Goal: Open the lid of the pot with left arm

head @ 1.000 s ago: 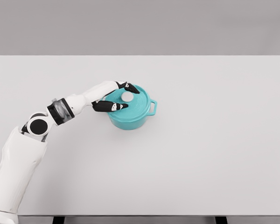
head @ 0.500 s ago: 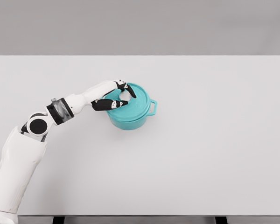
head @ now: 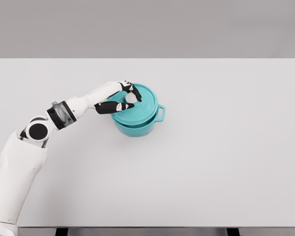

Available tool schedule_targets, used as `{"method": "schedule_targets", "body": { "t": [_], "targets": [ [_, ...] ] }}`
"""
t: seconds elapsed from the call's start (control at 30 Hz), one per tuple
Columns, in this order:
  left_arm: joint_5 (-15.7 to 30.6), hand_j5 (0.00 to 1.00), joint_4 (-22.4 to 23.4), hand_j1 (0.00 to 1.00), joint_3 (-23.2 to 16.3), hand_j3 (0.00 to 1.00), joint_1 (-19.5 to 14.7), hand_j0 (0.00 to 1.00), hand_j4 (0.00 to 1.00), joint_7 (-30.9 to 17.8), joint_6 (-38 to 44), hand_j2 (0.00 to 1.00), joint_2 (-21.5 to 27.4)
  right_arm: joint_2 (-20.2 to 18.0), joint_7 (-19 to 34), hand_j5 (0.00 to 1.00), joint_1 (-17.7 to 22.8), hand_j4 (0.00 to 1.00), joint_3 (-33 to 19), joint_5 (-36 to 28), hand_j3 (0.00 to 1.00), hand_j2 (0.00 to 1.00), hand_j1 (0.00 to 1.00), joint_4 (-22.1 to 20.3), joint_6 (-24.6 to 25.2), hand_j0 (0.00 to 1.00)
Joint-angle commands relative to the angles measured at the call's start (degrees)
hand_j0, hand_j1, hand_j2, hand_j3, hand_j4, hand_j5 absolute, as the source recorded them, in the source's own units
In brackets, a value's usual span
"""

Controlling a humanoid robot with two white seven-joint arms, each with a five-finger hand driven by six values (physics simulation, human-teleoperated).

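Pot [head: 136,123], teal, stands on the white table [head: 211,147], left of the middle, with one side handle [head: 160,113] pointing right. Its lid [head: 137,104] sits tilted, raised a little above the pot's rim on the near side. The left hand [head: 122,99] reaches in from the left over the lid, its black fingers [head: 113,107] curled closed around the white knob [head: 129,98] at the lid's centre, thumb on the near side and the other fingers on the far side.
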Motion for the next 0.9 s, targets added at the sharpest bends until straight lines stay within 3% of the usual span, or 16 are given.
{"method": "schedule_targets", "body": {
  "t": [0.0, 0.73, 0.87],
  "targets": [
    [0.9, 0.45, -0.1, 0.45, 0.1, 0.45, 0.0, 0.45, 0.45, 0.0, 0.1, 0.45, 0.2, 0.0, 0.0, 1.00, 0.0, 1.00, 0.0, 0.0, 1.00, 1.00, 1.00, 0.0, 0.0, 1.00],
    [2.6, 0.44, -0.4, 0.44, 2.1, 0.44, 0.4, 0.44, 0.44, 0.0, 0.1, 0.44, 3.3, 0.0, 0.0, 1.00, 0.0, 1.00, 0.0, 0.0, 1.00, 1.00, 1.00, 0.0, 0.0, 1.00],
    [2.8, 0.44, -0.3, 0.44, 4.1, 0.44, 0.8, 0.44, 0.44, 0.0, 0.1, 0.44, 4.3, 0.0, 0.0, 1.00, 0.0, 1.00, 0.0, 0.0, 1.00, 1.00, 1.00, 0.0, 0.0, 1.00]
  ]
}}
